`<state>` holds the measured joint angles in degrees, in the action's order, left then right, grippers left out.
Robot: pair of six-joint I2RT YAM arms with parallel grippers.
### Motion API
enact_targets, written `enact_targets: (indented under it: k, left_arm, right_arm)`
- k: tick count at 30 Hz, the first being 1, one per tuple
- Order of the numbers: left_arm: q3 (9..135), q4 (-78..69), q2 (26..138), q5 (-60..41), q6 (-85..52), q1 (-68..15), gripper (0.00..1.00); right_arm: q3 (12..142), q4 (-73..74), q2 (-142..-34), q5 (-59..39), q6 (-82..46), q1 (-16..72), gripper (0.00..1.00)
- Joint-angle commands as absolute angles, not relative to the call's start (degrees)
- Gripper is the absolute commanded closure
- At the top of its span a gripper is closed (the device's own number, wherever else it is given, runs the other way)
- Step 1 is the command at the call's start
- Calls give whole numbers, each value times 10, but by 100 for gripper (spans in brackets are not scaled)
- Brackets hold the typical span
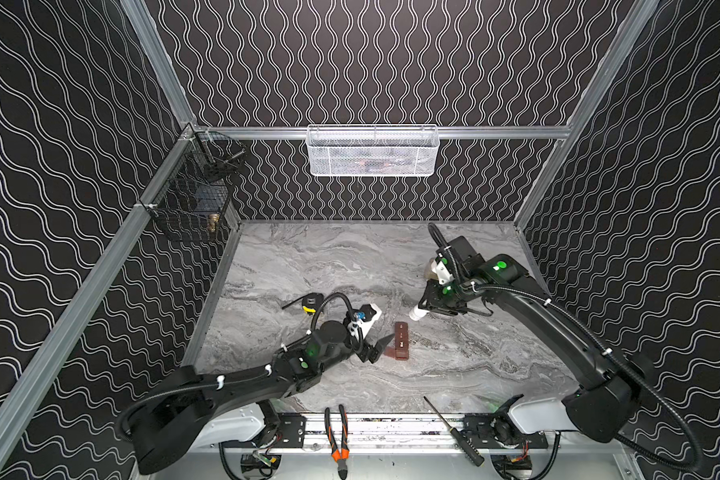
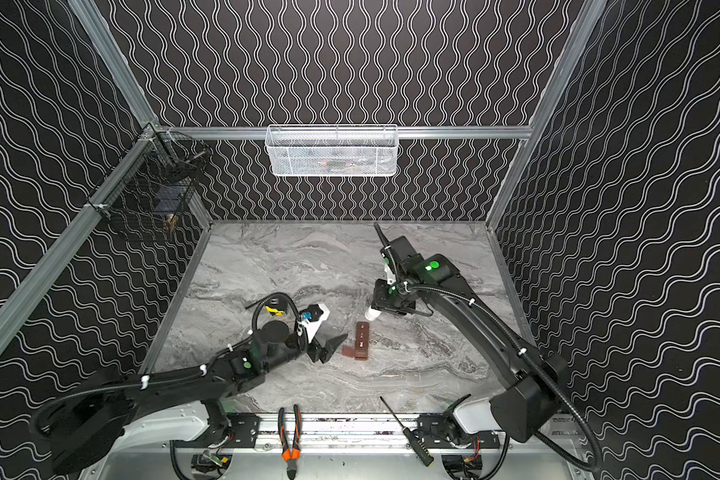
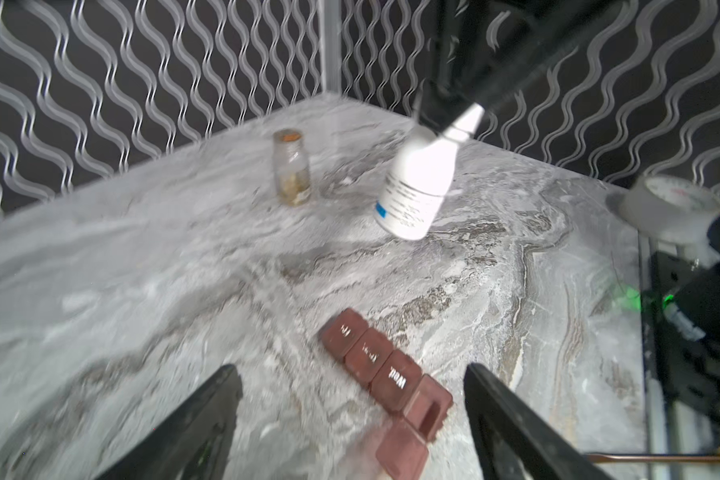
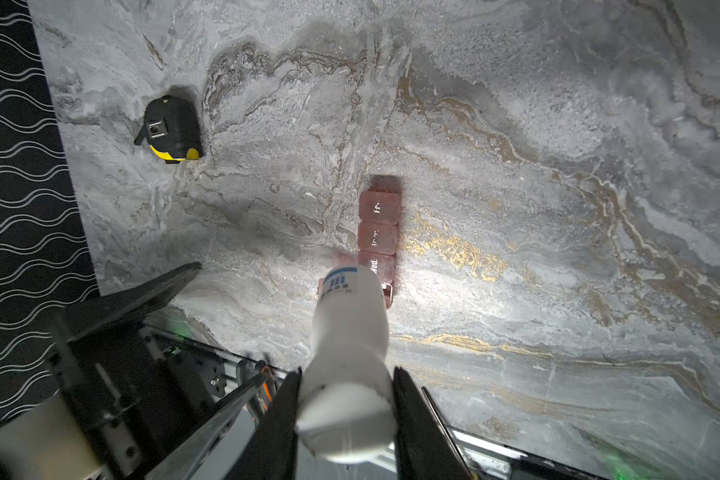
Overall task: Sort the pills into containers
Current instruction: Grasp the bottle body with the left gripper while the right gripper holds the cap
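Gripping a tilted white bottle [image 3: 416, 187] near the containers [image 1: 400, 338], the right tool [image 4: 348, 372] faces the empty, wide-open left tool [image 3: 350, 369] mid-table.

One compartment of the containers [image 4: 377, 232] reads "Wed."

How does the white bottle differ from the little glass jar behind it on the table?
The white bottle is opaque with a printed label, while the glass jar is clear, with yellowish contents low inside. The white bottle is tilted, clamped in the right gripper; the glass jar stands upright on the table with nothing touching it. The glass jar has an orange-brown top; the white bottle is mostly white. Both are small round bottles.
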<state>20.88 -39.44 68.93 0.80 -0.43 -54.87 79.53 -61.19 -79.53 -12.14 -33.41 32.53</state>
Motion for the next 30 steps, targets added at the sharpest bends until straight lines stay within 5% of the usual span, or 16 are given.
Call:
enact_targets:
  k: [1,13,30]
  left_arm:
    - [195,-592,724,-36,88,-553,12]
    - [218,-694,840,-109,117,-552,11]
    - [252,-726,913,-155,96,-545,30]
  right_arm:
    - [780,-599,-778,-182,-315,312,70]
    - [752,-597,-777,-259,-291,294,71]
    - [751,-597,-787,-298,-281,293,72]
